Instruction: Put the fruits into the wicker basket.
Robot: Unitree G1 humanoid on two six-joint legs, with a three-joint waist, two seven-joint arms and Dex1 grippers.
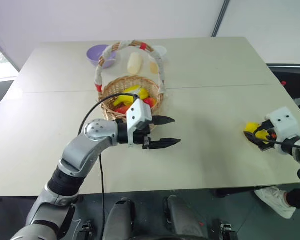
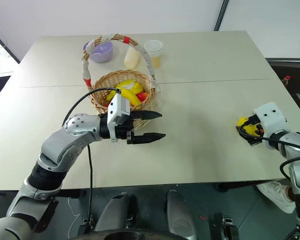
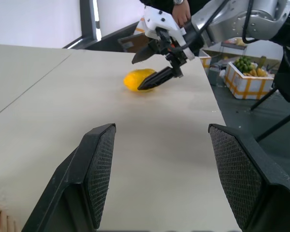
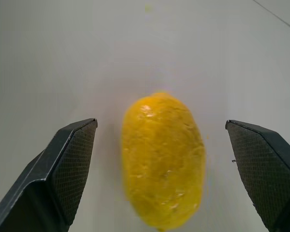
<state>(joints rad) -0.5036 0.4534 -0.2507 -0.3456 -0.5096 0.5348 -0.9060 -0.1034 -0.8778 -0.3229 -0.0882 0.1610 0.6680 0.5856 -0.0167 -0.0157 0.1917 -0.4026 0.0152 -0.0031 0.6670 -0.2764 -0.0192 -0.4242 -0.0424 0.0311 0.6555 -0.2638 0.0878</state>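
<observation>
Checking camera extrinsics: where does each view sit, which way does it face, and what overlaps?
Head eyes: look forward and down over table, basket; both arms show.
Left wrist: along open left gripper across table toward lemon; its fingers show.
Right wrist: down on lemon between open right gripper; its fingers show.
Shared: lemon in all.

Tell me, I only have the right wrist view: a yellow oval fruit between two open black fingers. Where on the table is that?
Observer: The lemon lies near the table's right edge, far from the wicker basket.
Operator: Anything in the basket already?
Observer: Yes, yellow and red fruit sits inside it.
Operator: And the other arm?
Observer: The left gripper is open and empty, just in front of the basket, pointing toward the right gripper.
</observation>
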